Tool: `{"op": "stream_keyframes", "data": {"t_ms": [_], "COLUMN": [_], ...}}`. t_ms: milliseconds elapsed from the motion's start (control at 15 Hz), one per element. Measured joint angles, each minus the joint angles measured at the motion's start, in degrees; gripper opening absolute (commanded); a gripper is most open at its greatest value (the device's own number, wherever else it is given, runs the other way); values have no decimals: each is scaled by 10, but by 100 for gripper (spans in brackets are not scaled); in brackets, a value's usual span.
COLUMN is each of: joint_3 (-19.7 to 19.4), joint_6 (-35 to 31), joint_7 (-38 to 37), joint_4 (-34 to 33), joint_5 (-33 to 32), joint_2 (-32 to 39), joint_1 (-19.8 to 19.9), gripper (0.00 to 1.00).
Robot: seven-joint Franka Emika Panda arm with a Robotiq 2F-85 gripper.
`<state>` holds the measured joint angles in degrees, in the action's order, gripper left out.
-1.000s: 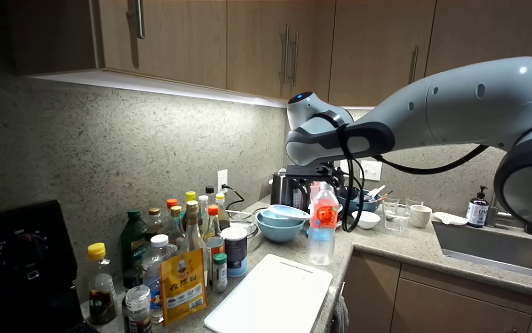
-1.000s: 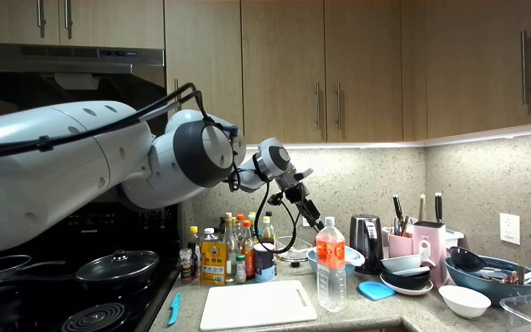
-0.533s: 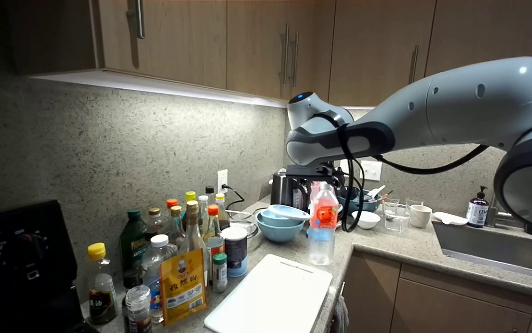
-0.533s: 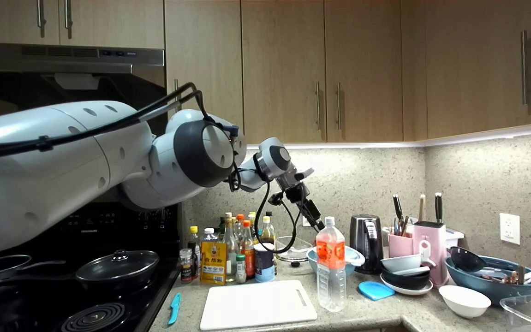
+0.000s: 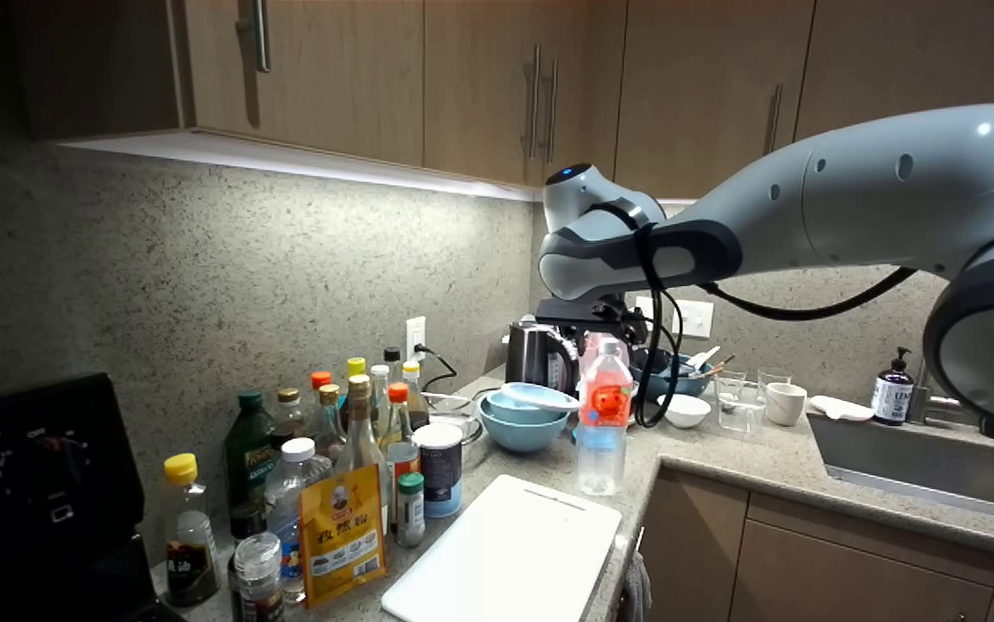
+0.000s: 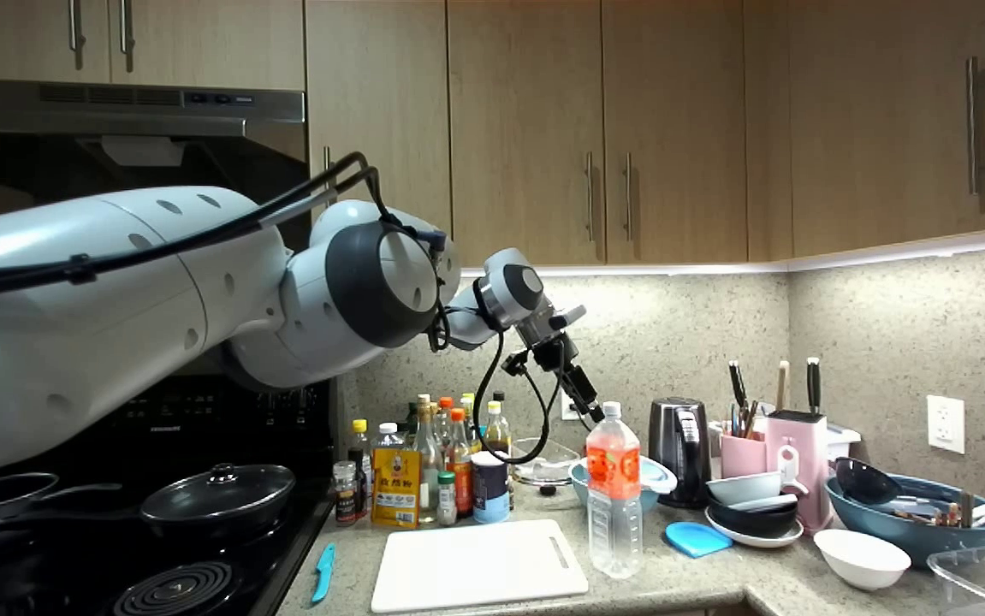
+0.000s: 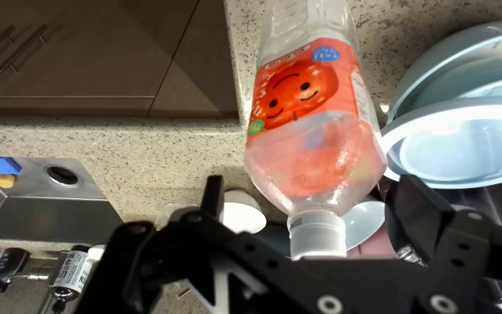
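Note:
A clear plastic bottle with a white cap and an orange-red label stands upright on the counter, in both exterior views [image 5: 604,406] [image 6: 614,479]. It fills the middle of the wrist view [image 7: 307,148], cap towards the gripper. My gripper [image 7: 314,189] is open, its black fingers spread wide on either side of the bottle's upper part, with gaps visible on both sides. In an exterior view the gripper [image 6: 595,411] slants down to the cap; contact cannot be told. In an exterior view the fingers [image 5: 596,324] are partly hidden behind the wrist mount and cables.
A white cutting board [image 6: 479,566] lies beside the bottle. Blue bowls [image 5: 522,423] and a dark kettle [image 6: 680,449] stand near it. Several sauce bottles [image 5: 358,432] line the wall. A blue knife [image 6: 324,571] lies near the stove. The sink [image 5: 937,458] is beyond the corner.
The arm and gripper have shifted slightly up and to the right in both exterior views over the last half second. The bottle and the other things stay where they were.

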<state>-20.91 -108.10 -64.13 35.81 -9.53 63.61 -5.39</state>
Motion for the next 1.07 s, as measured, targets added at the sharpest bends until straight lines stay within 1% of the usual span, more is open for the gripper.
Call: {"op": "stream_keyframes", "data": {"t_ms": [733,1067], "joint_3": [0,0], "joint_6": [0,0], "joint_7": [0,-9], "joint_4": [-1,-14], "joint_5": [0,1], "joint_2": [1,1], "joint_1": [0,3], "gripper": [100,100]}}
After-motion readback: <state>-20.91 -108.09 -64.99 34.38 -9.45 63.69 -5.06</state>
